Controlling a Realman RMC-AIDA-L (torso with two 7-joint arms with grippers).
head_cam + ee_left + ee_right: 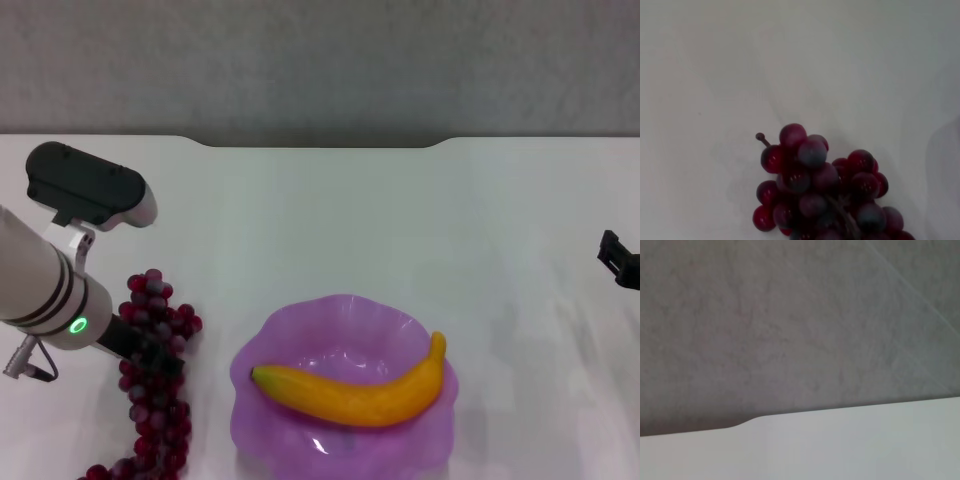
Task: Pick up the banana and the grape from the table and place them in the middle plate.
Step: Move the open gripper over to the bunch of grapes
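White table (380, 210) fills the head view below a grey wall (320, 60). Low centre sits the middle plate (290, 340), purple and scalloped, with the banana (360, 392) lying across it. At lower left the left gripper (150, 350) is over the grape (160, 400) (fingers hidden, so I cannot tell their state). The right gripper (620, 260) shows at the right edge. No writing is readable.

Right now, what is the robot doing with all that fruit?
The banana already lies in the purple plate. The left gripper is over the bunch of grapes, which sits on the white table beside the plate, not in it. The right gripper waits at the table's right edge.
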